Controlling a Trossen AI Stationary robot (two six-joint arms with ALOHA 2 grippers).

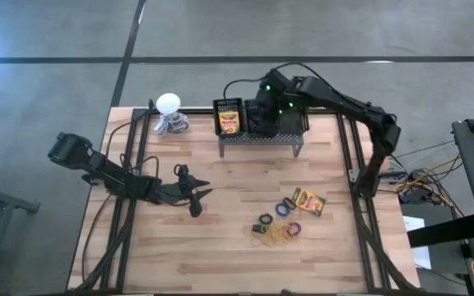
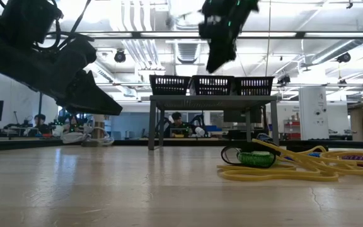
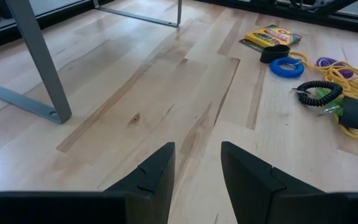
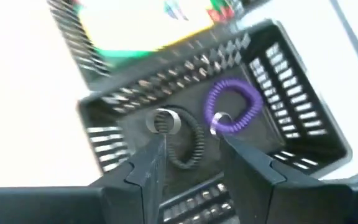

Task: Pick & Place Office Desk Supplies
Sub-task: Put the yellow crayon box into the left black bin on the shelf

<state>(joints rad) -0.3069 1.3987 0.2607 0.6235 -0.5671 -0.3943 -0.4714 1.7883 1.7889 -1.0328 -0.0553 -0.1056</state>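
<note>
Right tool (image 4: 191,155), apart, over basket (image 4: 291,81) holding coils; left tool (image 3: 197,168) apart; crayon box (image 1: 309,200), bands (image 1: 276,236) left on counter (image 1: 220,238)

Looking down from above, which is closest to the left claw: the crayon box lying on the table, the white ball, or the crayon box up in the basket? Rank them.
From the left gripper:
1. Crayon box in the basket, back centre.
2. White ball, at the table's back edge, behind the gripper.
3. Crayon box on the table, far across to the right.
</note>
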